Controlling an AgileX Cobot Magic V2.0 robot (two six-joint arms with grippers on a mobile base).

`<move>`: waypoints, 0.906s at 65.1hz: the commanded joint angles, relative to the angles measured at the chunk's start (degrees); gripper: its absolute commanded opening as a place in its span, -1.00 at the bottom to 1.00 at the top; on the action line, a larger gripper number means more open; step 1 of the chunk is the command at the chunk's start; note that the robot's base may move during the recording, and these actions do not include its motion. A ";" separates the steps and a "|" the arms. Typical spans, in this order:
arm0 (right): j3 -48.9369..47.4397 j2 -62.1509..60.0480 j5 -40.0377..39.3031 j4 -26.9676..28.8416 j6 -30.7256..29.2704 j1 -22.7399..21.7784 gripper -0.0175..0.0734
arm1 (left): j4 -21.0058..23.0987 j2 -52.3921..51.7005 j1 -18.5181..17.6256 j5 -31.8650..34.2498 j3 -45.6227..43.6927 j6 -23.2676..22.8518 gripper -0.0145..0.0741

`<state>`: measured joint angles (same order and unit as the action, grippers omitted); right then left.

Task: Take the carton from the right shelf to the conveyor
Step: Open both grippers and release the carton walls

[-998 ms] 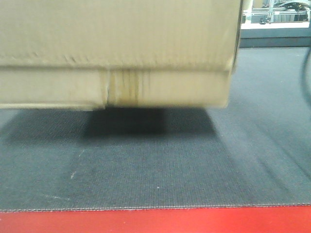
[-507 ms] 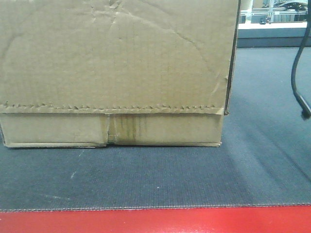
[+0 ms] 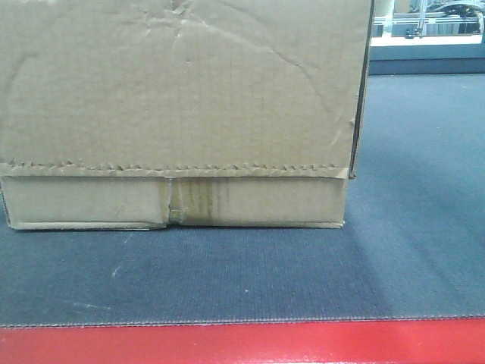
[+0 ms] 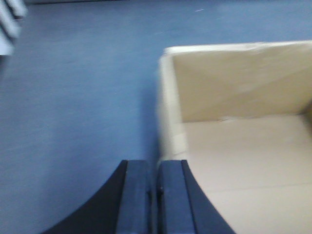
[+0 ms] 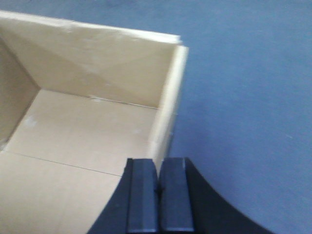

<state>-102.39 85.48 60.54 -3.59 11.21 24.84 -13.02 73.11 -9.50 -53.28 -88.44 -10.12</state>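
Note:
The carton [image 3: 182, 91], brown corrugated with a creased face and a perforated line near the bottom, rests flat on the conveyor [image 3: 409, 227] behind its red front edge [image 3: 242, 345]. Its top is open. In the left wrist view my left gripper [image 4: 156, 163] is shut, just above the left wall of the carton [image 4: 243, 146]; nothing shows between its pads. My right gripper [image 5: 158, 161] is shut too, its pads touching, over the right wall of the carton [image 5: 87, 126]. The right shelf is out of view.
Dark grey belt [image 4: 73, 97] stretches left of the carton, and more belt [image 5: 243, 97] lies to its right. A pale structure with metal parts [image 3: 428, 30] stands beyond the belt's far right end.
A second ago the carton hung above the belt over its shadow; it now sits on the belt. A black cable seen at the right half a second ago has left the view.

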 commanded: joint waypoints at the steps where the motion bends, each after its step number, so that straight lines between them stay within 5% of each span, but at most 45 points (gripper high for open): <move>1: 0.81 -1.32 1.88 -1.47 -0.19 -2.25 -0.76 | 0.30 -1.57 4.06 -3.25 0.39 4.10 -0.65; 14: 9.16 -6.10 -0.78 -1.61 -0.19 -6.01 -0.76 | 8.40 -5.98 11.61 -0.13 9.28 9.11 -0.63; 59: 68.32 -48.42 -36.72 -6.93 -0.19 -6.60 -0.76 | 9.73 -44.25 11.62 27.24 54.43 11.83 -0.63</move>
<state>-38.41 42.37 28.75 -9.38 11.21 18.44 -3.72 33.04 1.92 -29.04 -36.68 1.56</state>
